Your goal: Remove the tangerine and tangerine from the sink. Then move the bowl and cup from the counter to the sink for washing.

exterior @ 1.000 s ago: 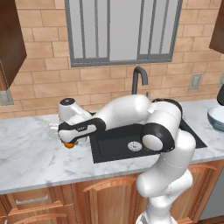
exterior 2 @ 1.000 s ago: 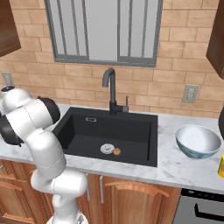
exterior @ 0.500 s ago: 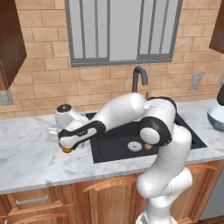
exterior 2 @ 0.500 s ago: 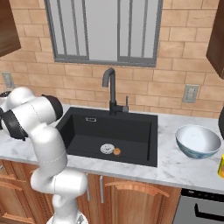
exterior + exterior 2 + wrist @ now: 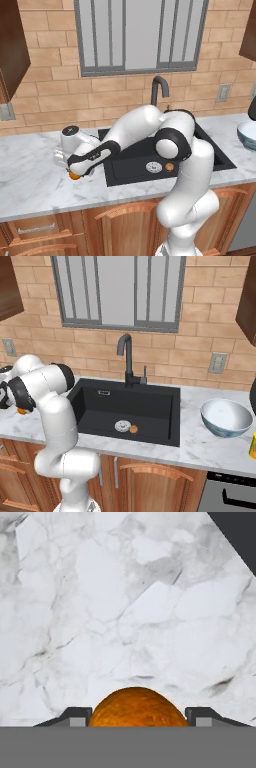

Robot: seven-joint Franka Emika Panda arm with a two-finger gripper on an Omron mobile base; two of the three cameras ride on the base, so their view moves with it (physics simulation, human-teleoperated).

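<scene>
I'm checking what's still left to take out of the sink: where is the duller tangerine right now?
The duller tangerine lies on the floor of the sink, just right of the silver drain in the right base view, near the front wall.

arm: over counter [image 5: 35,175], left of sink [image 5: 220,159] | bright tangerine [image 5: 74,175] under hand | dull tangerine [image 5: 169,167] beside drain

Soft, even, bright light covers the rendered kitchen, with no clear single source. The white marble table [image 5: 35,180] reads pale and clean, its grey veins crisp in the hand view. The black sink [image 5: 125,406] stays dark and flat, with little detail on its walls. The robot's arm carries gentle shading and faint gloss. Shadows are weak. Both base views look slightly soft and pixelated; edges show no bending.
</scene>
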